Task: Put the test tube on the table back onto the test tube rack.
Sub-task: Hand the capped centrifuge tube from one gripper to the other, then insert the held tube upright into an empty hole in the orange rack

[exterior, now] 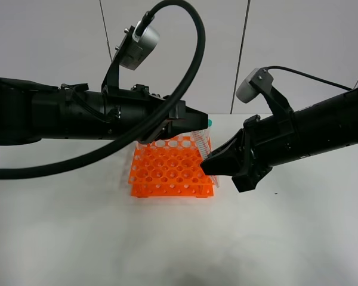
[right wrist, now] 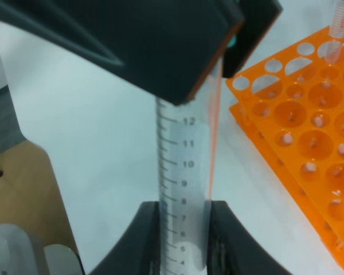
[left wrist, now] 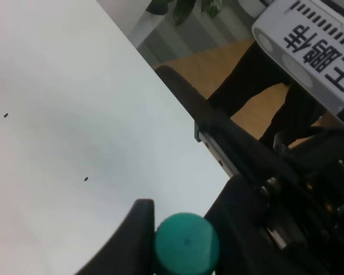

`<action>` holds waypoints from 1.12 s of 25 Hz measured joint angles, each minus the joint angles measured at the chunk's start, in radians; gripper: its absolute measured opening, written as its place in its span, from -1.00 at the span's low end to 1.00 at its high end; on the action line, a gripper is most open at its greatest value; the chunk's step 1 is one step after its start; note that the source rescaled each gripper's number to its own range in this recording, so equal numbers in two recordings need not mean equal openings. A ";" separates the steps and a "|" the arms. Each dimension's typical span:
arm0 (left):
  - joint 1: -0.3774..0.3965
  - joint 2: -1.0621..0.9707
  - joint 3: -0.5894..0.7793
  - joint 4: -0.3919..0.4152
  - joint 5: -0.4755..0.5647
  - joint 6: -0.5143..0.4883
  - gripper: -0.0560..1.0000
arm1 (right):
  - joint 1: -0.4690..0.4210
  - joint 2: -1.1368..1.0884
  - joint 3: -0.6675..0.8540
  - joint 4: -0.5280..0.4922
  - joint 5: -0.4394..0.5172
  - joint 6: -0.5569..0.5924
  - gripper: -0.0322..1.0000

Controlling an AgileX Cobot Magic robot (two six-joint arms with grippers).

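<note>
The white table [exterior: 179, 238] fills the scene, and 2 black arms reach in over it from either side to meet above its middle. Under their meeting point sits the orange rack [exterior: 170, 170], flat on the table with its grid of holes facing up. In the right wrist view another tube [right wrist: 335, 31] stands in a hole at 1 edge of it. The left gripper [exterior: 197, 122] comes in level over the rack's far side. The right gripper [exterior: 207, 164] points in lower, at the rack's right edge as the high camera sees it. Between the 2 hangs the test tube [exterior: 201, 143], off the table and held in the air over the rack's far right corner. Its long axis is close to upright, leaning a little, with the green cap [left wrist: 186, 245] on top and the tip downward. The left gripper is clamped on the cap end, and the right gripper is clamped on the clear marked body further down. Both grippers therefore touch the tube, and the rack's holes lie just below and to the left. The left grip, high on the tube, looks better placed to lower it, while the right fingers would probably meet the rack first.
</note>
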 joint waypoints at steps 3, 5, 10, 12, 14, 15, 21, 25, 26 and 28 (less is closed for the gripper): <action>0.000 0.000 0.000 0.000 0.004 0.000 -0.89 | 0.001 0.000 0.000 -0.001 -0.011 -0.033 -0.61; 0.000 0.000 0.000 0.000 0.018 0.000 -0.89 | 0.001 0.000 0.000 -0.001 -0.018 -0.048 -0.09; 0.000 0.000 0.000 -0.001 0.019 0.000 -0.89 | 0.001 0.000 0.000 -0.001 -0.042 -0.043 0.90; 0.000 0.000 0.000 -0.001 0.019 0.000 -0.89 | 0.001 0.000 -0.008 -0.005 -0.039 -0.028 0.96; 0.000 0.000 0.000 -0.001 0.018 0.000 -0.89 | 0.001 0.000 -0.035 -0.024 -0.017 0.005 0.98; 0.000 0.000 0.000 -0.001 0.018 0.000 -0.89 | 0.001 -0.003 -0.061 -0.046 0.001 0.042 0.99; 0.000 0.000 0.000 -0.001 0.018 0.000 -0.89 | 0.001 -0.054 -0.247 -0.288 0.213 0.369 1.00; 0.000 0.000 0.000 -0.001 0.018 0.000 -0.89 | 0.001 -0.069 -0.372 -0.470 0.324 0.626 1.00; 0.000 0.000 0.000 -0.001 0.018 0.000 -0.89 | 0.001 -0.070 -0.389 -0.521 0.332 0.691 1.00; 0.000 0.000 0.000 -0.002 0.018 0.000 -0.89 | 0.001 -0.071 -0.401 -0.616 0.341 0.801 1.00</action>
